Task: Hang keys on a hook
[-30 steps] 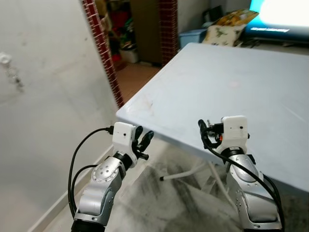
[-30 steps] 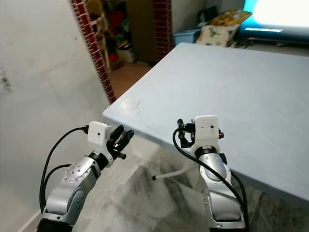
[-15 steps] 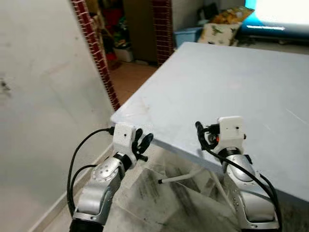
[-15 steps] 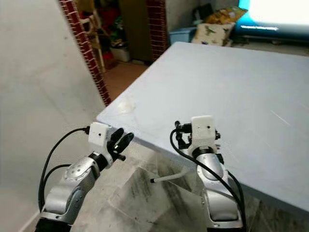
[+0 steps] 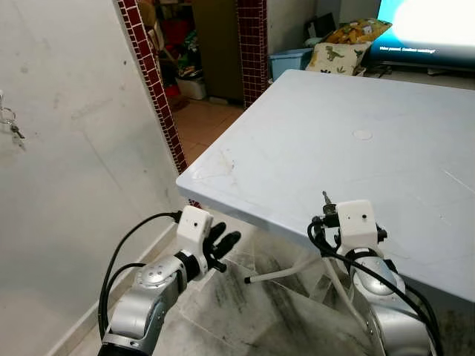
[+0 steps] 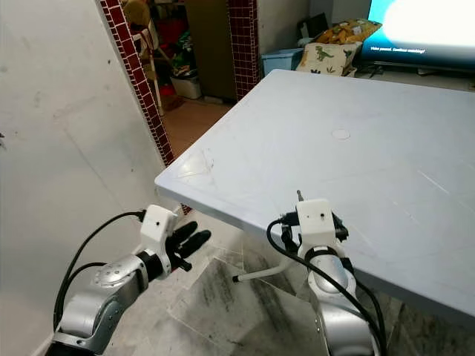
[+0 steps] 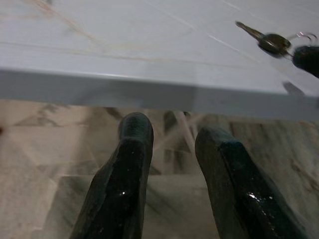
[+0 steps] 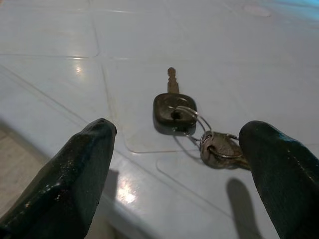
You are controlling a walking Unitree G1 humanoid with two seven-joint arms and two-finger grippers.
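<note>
A bunch of keys (image 8: 174, 107) lies flat near the edge of the pale blue table (image 5: 297, 141): a dark-headed key joined by rings to other keys (image 8: 219, 149). My right gripper (image 8: 177, 132) is open, one finger on either side of the keys and just short of them. The key's tip (image 5: 325, 199) pokes out beyond the right wrist (image 5: 356, 222). My left gripper (image 5: 223, 242) is open and holds nothing, below the table's corner and over the floor. A small hook (image 5: 6, 115) with something metal hanging from it is on the wall at far left.
A grey wall (image 5: 74, 185) runs along the left and ends at a red brick pillar (image 5: 152, 81). Behind the pillar is a cluttered doorway. A blue bin (image 5: 293, 59), a cushion (image 5: 341, 53) and a lit screen (image 5: 430, 22) lie beyond the table. A white table leg (image 5: 282, 271) crosses the floor.
The camera has shifted, bringing the wall hook back into view. Both arms sit lower in the picture, and the key's tip now shows beyond the right wrist.
</note>
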